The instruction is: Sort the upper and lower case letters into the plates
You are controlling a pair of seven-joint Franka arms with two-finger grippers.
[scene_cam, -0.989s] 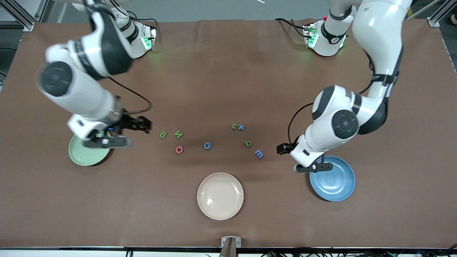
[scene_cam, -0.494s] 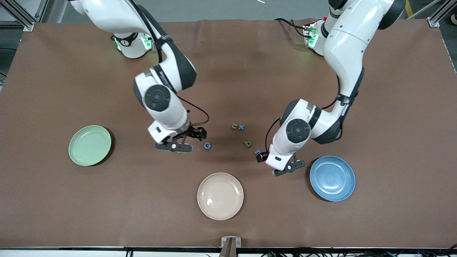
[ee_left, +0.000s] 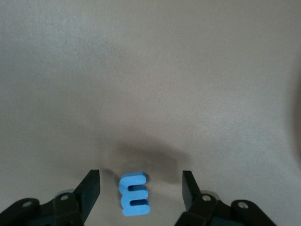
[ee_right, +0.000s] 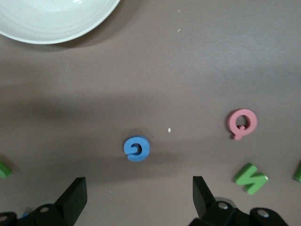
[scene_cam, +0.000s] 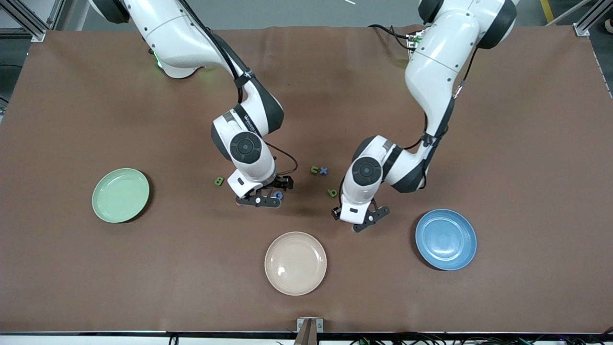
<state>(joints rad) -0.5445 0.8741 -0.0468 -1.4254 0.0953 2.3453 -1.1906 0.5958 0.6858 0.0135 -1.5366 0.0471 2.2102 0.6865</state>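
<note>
Barely beginning: straddling blue m (ee_left: 134, 194) with left gripper (ee_left: 140, 178), jaws apart; hovering right gripper (ee_right: 139, 182), jaws released, over blue G (ee_right: 137, 148); leaving green plate (scene_cam: 120, 195), blue plate (scene_cam: 446, 239) empty.

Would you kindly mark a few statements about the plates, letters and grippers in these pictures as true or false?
1. The blue m lies between the left gripper's fingers. True.
2. The mint green plate holds a letter. False: it holds nothing.
3. The right gripper is shut on the blue G. False: it is open, with the G on the table.
4. The pink Q lies on the table. True.
</note>
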